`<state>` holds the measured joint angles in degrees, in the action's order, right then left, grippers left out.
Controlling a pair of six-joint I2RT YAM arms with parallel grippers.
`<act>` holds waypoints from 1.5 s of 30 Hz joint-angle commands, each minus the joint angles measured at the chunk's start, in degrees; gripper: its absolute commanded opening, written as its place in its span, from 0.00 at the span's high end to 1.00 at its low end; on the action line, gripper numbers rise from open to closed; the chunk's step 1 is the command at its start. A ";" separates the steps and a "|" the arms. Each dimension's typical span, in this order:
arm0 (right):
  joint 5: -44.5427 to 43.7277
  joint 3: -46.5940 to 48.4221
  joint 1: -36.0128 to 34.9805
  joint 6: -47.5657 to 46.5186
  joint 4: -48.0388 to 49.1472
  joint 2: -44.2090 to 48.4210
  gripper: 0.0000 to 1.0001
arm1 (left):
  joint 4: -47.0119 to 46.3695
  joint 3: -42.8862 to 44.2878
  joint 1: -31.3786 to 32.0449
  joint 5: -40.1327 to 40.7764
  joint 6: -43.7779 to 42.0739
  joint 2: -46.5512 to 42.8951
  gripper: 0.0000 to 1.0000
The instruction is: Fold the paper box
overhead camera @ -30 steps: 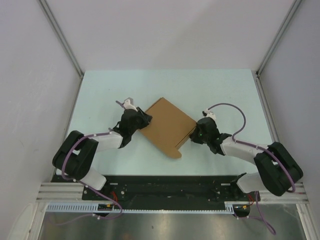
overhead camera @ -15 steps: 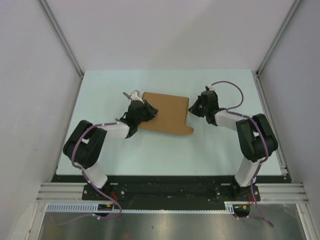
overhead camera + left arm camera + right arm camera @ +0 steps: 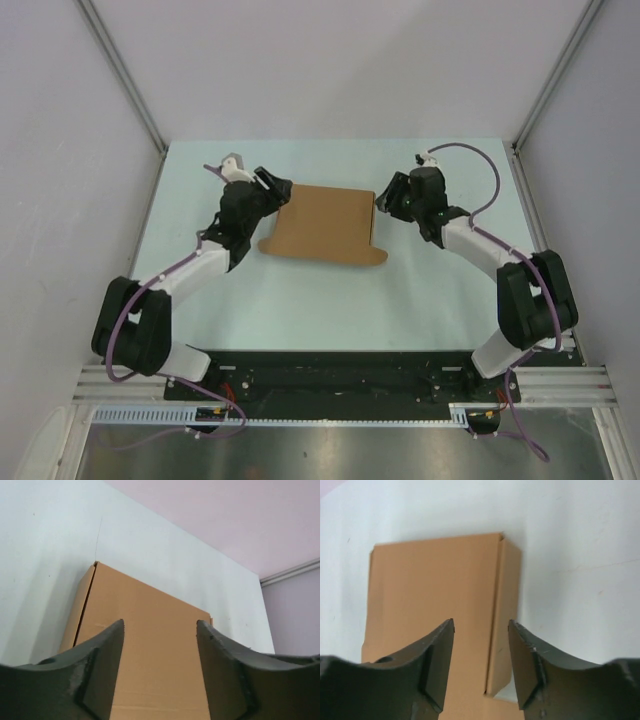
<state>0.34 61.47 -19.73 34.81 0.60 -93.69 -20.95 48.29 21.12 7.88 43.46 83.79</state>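
Starting with the pale green table (image 3: pixel 300 310), we are seeing it carrying the whole job. The paper box (image 3: pixel 325 222) is lying flat near the middle of that surface, a little toward the far side, with its long edges running roughly left to right.

We are judging the fold to be well along. The sheet is already reading as a closed, flat brown carton rather than a spread-out blank, with one broad panel facing up. What is remaining, as far as we can tell, is at both ends.

The left gripper (image 3: pixel 273 190) is sitting at the box's left end with its jaws standing apart and gripping nothing. Its wrist camera is showing the cardboard lying beyond and below the two dark fingers (image 3: pixel 100 665), not pinched between them. The right gripper (image 3: pixel 386 200) is hovering at the far right corner, its jaws likewise parted and holding nothing.

In the right wrist view a narrow side strip (image 3: pixel 504 615) is running along the carton's edge and showing a small gap at the end closest to the gripper, so we are suspecting it is not tucked home. Smallest of all, a rounded tab (image 3: pixel 377 257) is sticking out at each near corner, and we are expecting both to need tucking in before the box is finished.
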 commanded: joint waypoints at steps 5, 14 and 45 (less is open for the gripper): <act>8.34 -9.08 -2.42 2.45 4.74 4.83 0.31 | -5.24 -10.32 0.23 3.46 -4.35 -2.84 0.18; 8.18 -12.60 -4.97 1.23 6.95 1.85 0.31 | -9.19 -14.27 0.32 -0.05 -3.04 -0.38 0.17; 16.62 -15.42 -5.06 3.42 6.98 1.05 0.65 | -14.22 -16.67 0.32 -17.36 5.14 3.77 0.48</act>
<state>12.56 46.54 -24.71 37.41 13.08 -95.48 -39.42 29.17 19.31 3.66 45.39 91.72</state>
